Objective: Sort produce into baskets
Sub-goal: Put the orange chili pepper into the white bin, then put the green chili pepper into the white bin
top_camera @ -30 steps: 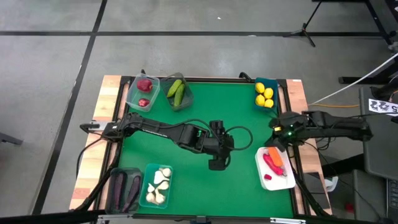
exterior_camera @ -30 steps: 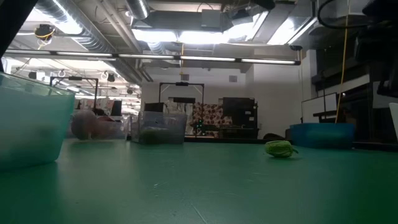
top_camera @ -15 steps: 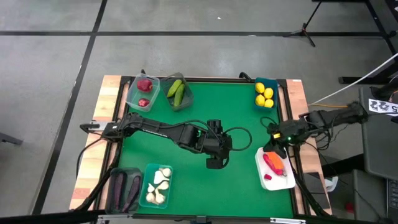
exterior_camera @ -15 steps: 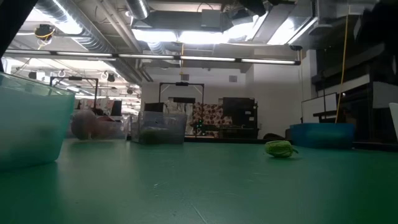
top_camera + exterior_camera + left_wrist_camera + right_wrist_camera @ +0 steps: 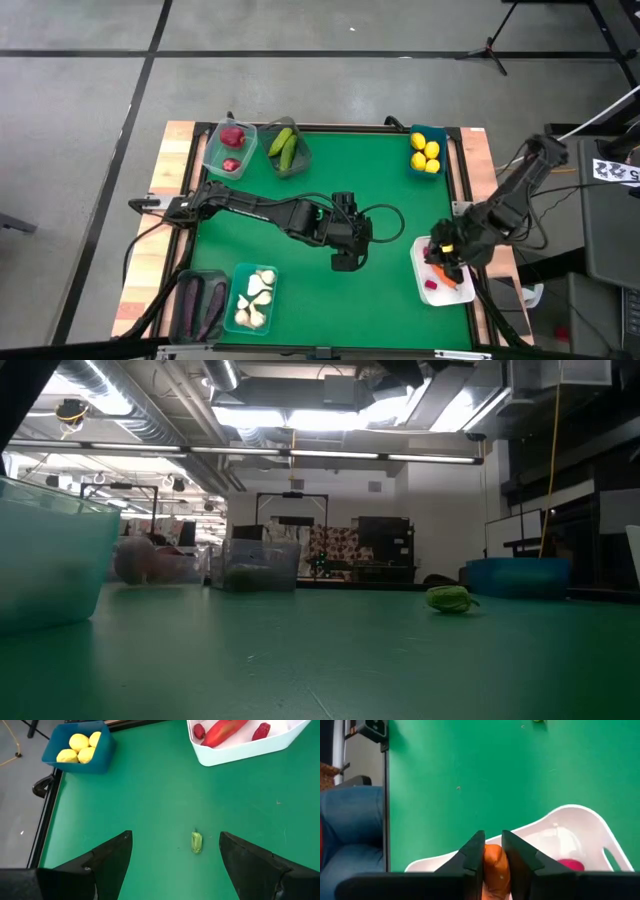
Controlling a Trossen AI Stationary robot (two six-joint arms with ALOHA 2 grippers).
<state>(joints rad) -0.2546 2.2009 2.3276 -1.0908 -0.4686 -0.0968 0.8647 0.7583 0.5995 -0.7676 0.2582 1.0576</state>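
Observation:
My left gripper [image 5: 345, 262] hangs open over the middle of the green mat. Ahead of its fingers [image 5: 175, 835] a small green toy piece [image 5: 196, 842] lies on the mat, also seen in the low view [image 5: 448, 598]. My right gripper [image 5: 445, 264] is shut above the white tray [image 5: 465, 293] at the table's right side. Its fingertips [image 5: 492, 835] hold the orange carrot [image 5: 494, 864] over the tray of red pieces [image 5: 568, 865]. My right gripper's fingers [image 5: 476, 851] point slanting down, shut on the orange carrot over the white tray [image 5: 570, 827]. Orange shows in the narrow slit between them. The fingers touch the carrot.
Along the far edge stand a clear tub with red fruits [image 5: 230, 148], a tub with cucumbers [image 5: 287, 150] and a blue tub of lemons [image 5: 426, 153]. At the near left are a grey tub of eggplants [image 5: 198, 303] and a teal tub of garlic [image 5: 255, 297].
My right arm has swung round from the table's right edge. Its shut gripper has gone from the tray's far end toward the near edge, to a place over the tray, and its wrist has rolled.

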